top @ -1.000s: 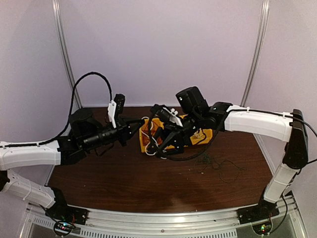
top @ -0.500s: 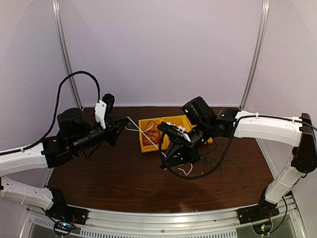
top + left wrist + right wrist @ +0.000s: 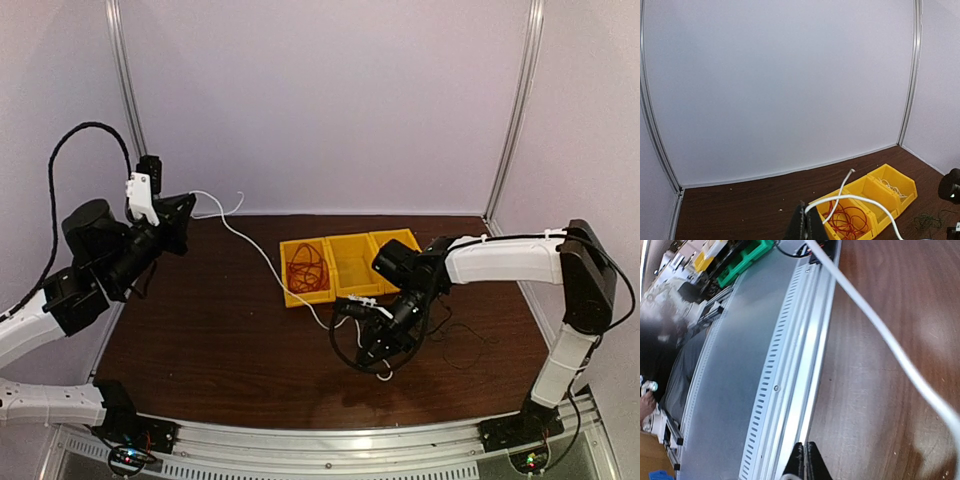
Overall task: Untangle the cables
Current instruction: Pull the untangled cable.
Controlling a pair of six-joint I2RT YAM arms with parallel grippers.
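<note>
A yellow bin (image 3: 350, 290) with three compartments side by side is seen at the centre of the dark worktop (image 3: 220, 340). A loose coil of red cable (image 3: 308, 266) is contained in the leftmost compartment. In the left wrist view a few thin pale wires (image 3: 895, 189) are shown in the compartment at the opposite end.

A white cable (image 3: 262, 258) is stretched from the upper left of the overhead view, past the bin's left front corner, down towards the centre right. Near its free end it is pinched by the left jaws, which are closed tight on it and held high at the upper left on the left arm (image 3: 100, 265). The right jaws, carried low over the worktop just below the bin by the right arm (image 3: 500, 258), are seen pressed together; whether anything is caught between them cannot be told. A black cable (image 3: 334, 348) is looped beside them. A tangle of fine dark wire (image 3: 462, 338) is spread on the worktop further right.
</note>
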